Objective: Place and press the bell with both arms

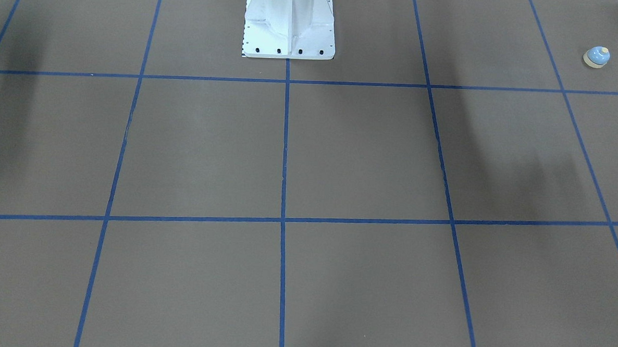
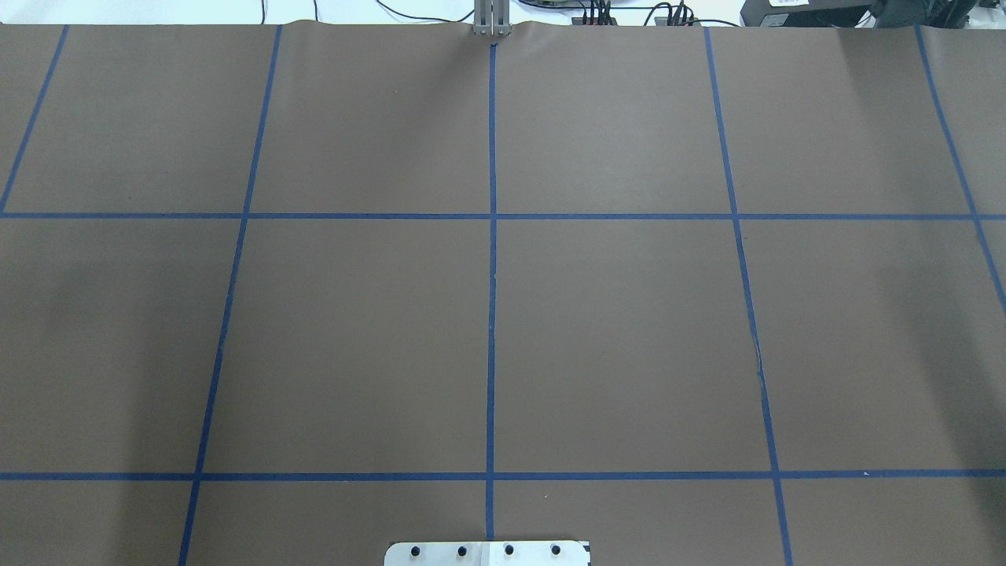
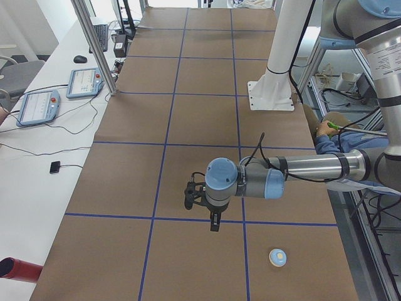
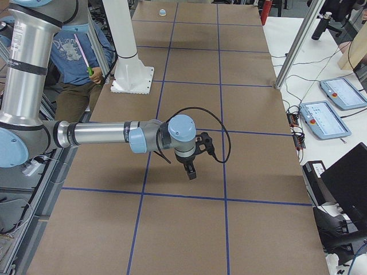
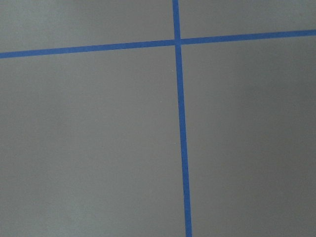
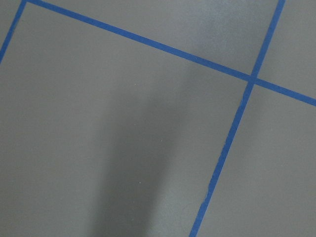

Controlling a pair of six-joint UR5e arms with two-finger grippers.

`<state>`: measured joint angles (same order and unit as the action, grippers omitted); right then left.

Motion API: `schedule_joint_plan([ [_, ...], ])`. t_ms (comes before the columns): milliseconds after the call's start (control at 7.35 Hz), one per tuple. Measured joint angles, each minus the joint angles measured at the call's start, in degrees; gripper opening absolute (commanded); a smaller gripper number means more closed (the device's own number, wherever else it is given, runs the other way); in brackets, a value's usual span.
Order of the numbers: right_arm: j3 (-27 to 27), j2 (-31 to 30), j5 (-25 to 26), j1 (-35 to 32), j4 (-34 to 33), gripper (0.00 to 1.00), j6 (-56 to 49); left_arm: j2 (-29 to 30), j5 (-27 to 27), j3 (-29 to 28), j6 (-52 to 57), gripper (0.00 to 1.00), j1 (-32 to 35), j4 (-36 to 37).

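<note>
The bell [image 1: 596, 56], a small light-blue dome on a cream base, stands upright on the brown table near the robot's left end. It also shows in the exterior left view [image 3: 277, 256] and, far off, in the exterior right view [image 4: 162, 12]. My left gripper [image 3: 215, 223] hangs pointing down above the table, apart from the bell and farther from the robot's side. My right gripper [image 4: 191, 172] hangs over the table's other end, far from the bell. Both grippers are open. Both wrist views show only bare table and blue tape.
The white pedestal [image 1: 289, 26] stands bolted at the robot's edge of the table. A person in blue [image 4: 80, 54] sits behind it. Teach pendants [image 3: 39, 106] and cables lie on the white side table, with a metal post [image 3: 94, 47] at its edge.
</note>
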<state>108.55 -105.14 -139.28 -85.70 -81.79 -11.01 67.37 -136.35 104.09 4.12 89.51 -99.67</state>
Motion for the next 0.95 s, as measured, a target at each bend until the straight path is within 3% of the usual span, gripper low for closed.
schedule_joint_plan([
  [544, -0.1, -0.3, -0.5, 1.3, 1.4, 1.0, 0.5, -8.7, -0.2, -9.1, -1.0, 1.0, -0.2, -7.6],
  [953, -0.1, -0.3, -1.6, 1.9, 1.8, 1.0, 0.7, -9.8, -4.3, -16.3, -3.8, 1.0, -0.3, -7.7],
])
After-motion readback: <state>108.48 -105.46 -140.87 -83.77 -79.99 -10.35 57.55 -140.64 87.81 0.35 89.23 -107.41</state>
